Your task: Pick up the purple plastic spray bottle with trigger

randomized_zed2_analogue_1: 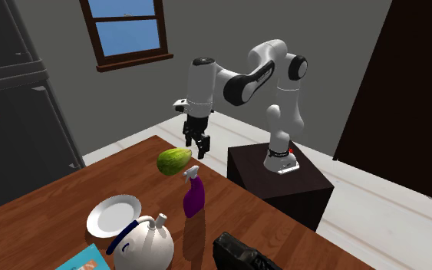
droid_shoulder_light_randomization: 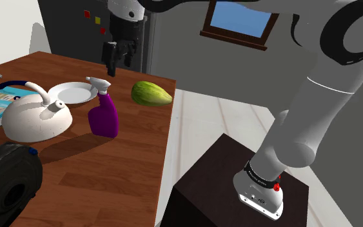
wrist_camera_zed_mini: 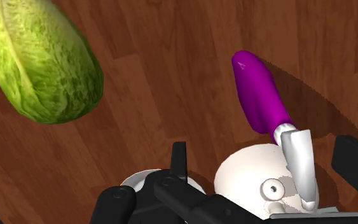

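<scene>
Two fingers [wrist_camera_zed_mini: 179, 159] of the gripper [droid_shoulder_light_randomization: 117, 67] are standing apart, gripping nothing, as it is hovering well up and off to the cabbage's side of the bottle [droid_shoulder_light_randomization: 103, 116]. The bottle is standing upright on the table [droid_shoulder_light_randomization: 141, 169], between the kettle [droid_shoulder_light_randomization: 31, 121] and the cabbage [droid_shoulder_light_randomization: 151, 93]. The hand is probably lining up so the fingers can straddle the neck under the trigger [droid_shoulder_light_randomization: 98, 82]. Kettle and plate [droid_shoulder_light_randomization: 73, 94] are crowding one side, while the side toward the table's edge is offering open room.
</scene>
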